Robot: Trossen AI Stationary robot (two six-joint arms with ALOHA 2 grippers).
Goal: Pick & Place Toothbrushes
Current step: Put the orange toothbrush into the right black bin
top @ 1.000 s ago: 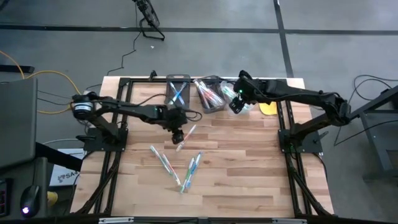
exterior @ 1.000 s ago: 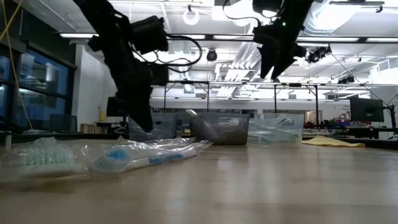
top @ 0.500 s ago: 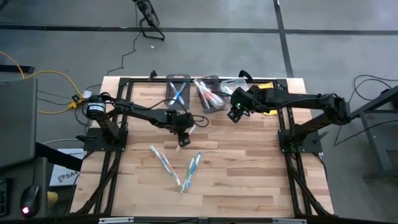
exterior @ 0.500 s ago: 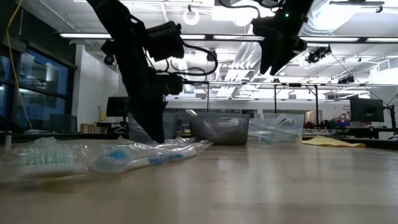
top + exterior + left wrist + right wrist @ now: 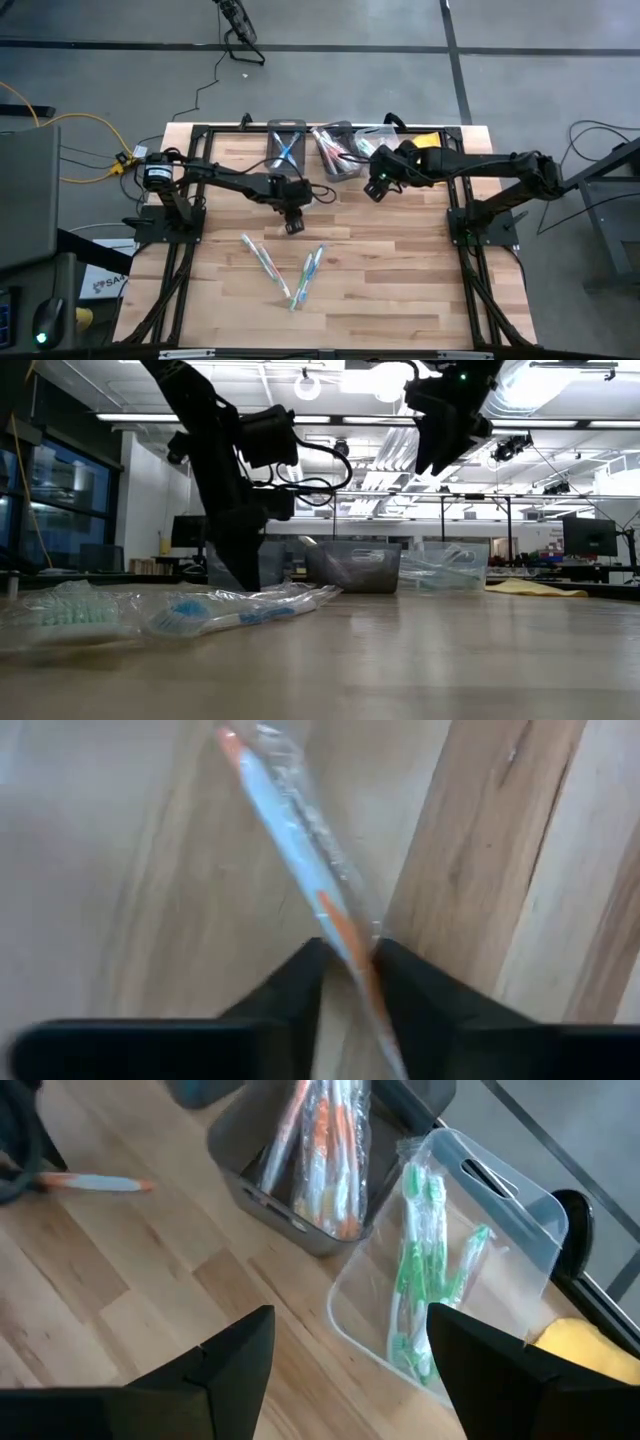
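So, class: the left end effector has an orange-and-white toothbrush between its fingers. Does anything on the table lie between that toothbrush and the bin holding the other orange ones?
Nothing visible does. The left end effector is closing around the orange-and-white toothbrush, and bare wood runs from there to the bin of orange toothbrushes. The right end effector hovers off to the side, open.

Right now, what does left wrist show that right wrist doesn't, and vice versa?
Only left wrist: the left gripper with its fingers close on either side of a wrapped orange-and-white toothbrush lying on the table.
Only right wrist: the open right gripper, a grey bin of orange-and-white brushes, a clear bin with green brushes, and a yellow object.
Both: that one toothbrush, seen far off in the right wrist view, and the wooden tabletop.
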